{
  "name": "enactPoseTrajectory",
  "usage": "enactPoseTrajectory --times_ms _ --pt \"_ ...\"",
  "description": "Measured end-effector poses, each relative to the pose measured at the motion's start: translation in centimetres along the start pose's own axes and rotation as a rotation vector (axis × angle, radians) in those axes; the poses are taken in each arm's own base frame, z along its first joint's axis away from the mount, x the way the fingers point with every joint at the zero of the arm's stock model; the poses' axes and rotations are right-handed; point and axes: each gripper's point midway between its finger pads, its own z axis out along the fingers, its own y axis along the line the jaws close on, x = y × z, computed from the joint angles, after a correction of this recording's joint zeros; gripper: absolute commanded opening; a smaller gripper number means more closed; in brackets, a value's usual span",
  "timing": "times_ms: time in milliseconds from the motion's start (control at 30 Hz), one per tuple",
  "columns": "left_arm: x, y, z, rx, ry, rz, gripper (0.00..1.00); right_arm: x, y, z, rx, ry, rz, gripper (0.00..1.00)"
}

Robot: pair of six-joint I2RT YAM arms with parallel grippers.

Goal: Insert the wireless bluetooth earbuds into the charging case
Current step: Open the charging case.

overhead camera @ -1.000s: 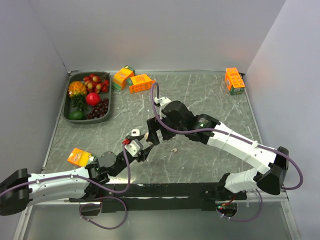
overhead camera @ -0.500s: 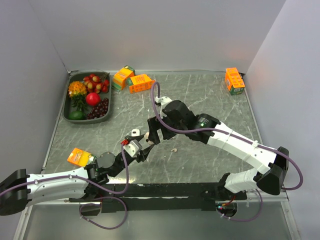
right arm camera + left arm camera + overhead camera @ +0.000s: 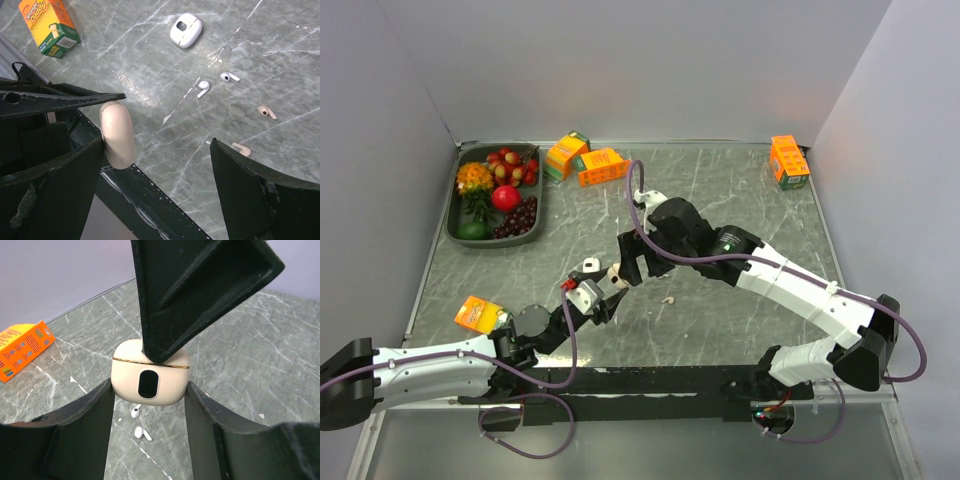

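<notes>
My left gripper [image 3: 148, 390] is shut on a beige charging case [image 3: 150, 377], closed, held above the table; it also shows in the top view [image 3: 616, 272]. My right gripper [image 3: 157, 150] is open wide. One of its fingers [image 3: 190, 290] rests against the case's top, and the case [image 3: 117, 135] touches that finger's inner side. Two white earbuds [image 3: 203, 89] [image 3: 229, 77] lie on the table below, also seen under the case [image 3: 136, 411] [image 3: 142, 433]. Two beige earbuds [image 3: 267, 112] [image 3: 242, 148] lie nearby. A closed white case [image 3: 186, 30] lies beyond them.
A dark tray [image 3: 456, 213] of fruit stands at the far left. Two orange boxes [image 3: 600, 166] stand at the back, one [image 3: 788, 160] at the far right, one [image 3: 479, 314] by the left arm. The table's front edge [image 3: 150, 190] is nearer to me than the grippers.
The right gripper has barely moved against the beige case. The left gripper keeps hold of the case in almost the same place.
</notes>
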Motion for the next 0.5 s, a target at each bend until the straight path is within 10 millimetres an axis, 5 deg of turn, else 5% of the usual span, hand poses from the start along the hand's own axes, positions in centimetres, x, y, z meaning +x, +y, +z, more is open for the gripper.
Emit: enactPoseTrajectory --times_ms 500 --pt "-0.2 0.2 -0.2 -0.011 -0.005 0.000 0.01 -0.8 -1.1 -0.7 0.030 -0.031 0.017 0.94"
